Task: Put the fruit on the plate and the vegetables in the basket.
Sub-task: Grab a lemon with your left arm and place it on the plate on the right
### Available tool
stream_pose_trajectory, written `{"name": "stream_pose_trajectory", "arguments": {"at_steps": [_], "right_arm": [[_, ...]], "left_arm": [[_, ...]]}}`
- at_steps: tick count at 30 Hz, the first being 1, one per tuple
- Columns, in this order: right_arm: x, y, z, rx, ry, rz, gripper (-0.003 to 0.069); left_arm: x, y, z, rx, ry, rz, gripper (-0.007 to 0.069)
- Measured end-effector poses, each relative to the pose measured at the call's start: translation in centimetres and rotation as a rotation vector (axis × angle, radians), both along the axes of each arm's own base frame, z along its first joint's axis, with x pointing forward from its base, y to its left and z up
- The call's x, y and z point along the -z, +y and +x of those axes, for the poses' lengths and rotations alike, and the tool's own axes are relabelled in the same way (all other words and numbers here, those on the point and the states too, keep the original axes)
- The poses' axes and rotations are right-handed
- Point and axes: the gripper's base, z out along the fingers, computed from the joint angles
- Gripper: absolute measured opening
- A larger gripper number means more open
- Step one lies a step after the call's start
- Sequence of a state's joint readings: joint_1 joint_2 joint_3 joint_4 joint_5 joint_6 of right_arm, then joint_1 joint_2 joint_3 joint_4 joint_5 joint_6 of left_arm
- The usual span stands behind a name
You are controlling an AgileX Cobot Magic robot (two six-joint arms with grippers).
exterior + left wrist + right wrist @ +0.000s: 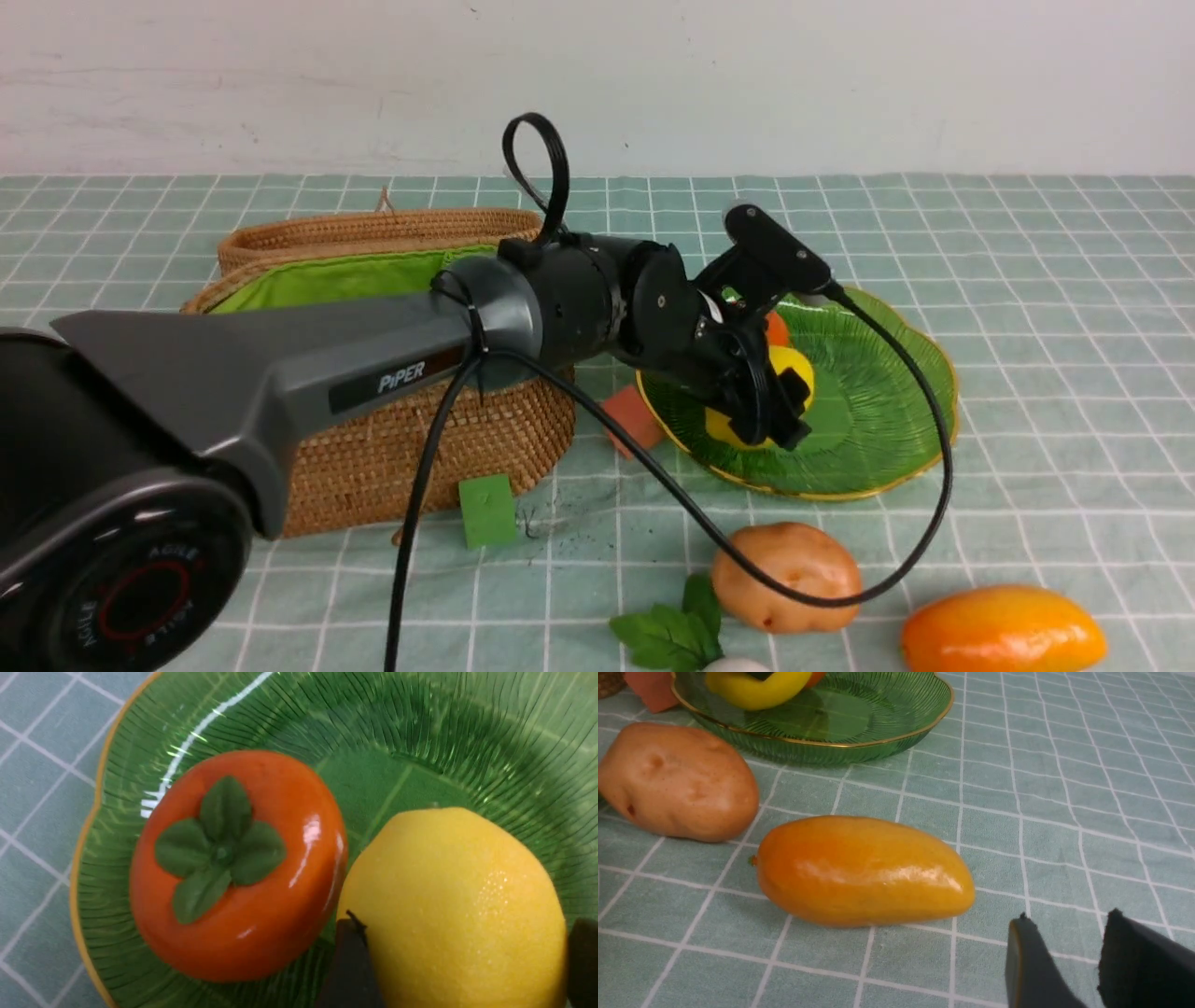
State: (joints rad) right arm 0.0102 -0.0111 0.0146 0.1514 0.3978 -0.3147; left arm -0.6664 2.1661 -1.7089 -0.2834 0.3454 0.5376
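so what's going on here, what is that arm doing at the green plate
The left gripper is closed on the lemon and holds it at the plate, right beside the persimmon that already lies there. The mango is not yet on the plate: it lies on the cloth beside the potato, with the right gripper open and empty near it. The basket stands open beside the plate.

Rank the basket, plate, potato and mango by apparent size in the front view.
1. basket, partly hidden by the left arm.
2. plate.
3. mango, then potato, but unsure: the mango lies nearer and is cropped.
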Motion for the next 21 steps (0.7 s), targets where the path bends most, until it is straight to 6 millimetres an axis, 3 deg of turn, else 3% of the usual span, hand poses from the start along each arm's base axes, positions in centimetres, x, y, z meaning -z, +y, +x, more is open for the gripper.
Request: {"name": "stream_pose_trajectory", "arguments": {"at_steps": [6,10,13,17,21], "right_arm": [[0.0,0.0,0.0,0.000,0.000,0.000,0.0241],[0.0,0.0,0.0,0.000,0.000,0.000,0.0241],[0.0,0.0,0.0,0.000,0.000,0.000,0.0241],[0.0,0.0,0.0,0.000,0.000,0.000,0.0241],[0.0,0.0,0.0,0.000,0.000,0.000,0.0241]], "left_arm": [[-0.2,0.1,-0.3,0.012,0.028,0.017,0.0542],[-1.6,0.5,-0.9,0.030,0.044,0.030,0.0566],[-3.6,1.1,-1.5,0.042,0.036,0.045,0.0570],[-9.1,2.8,-2.5,-0.009,-0.018,-0.038,0.0572],[-10.8,2.8,-2.6,-0.035,-0.073,-0.120,0.0572]]}}
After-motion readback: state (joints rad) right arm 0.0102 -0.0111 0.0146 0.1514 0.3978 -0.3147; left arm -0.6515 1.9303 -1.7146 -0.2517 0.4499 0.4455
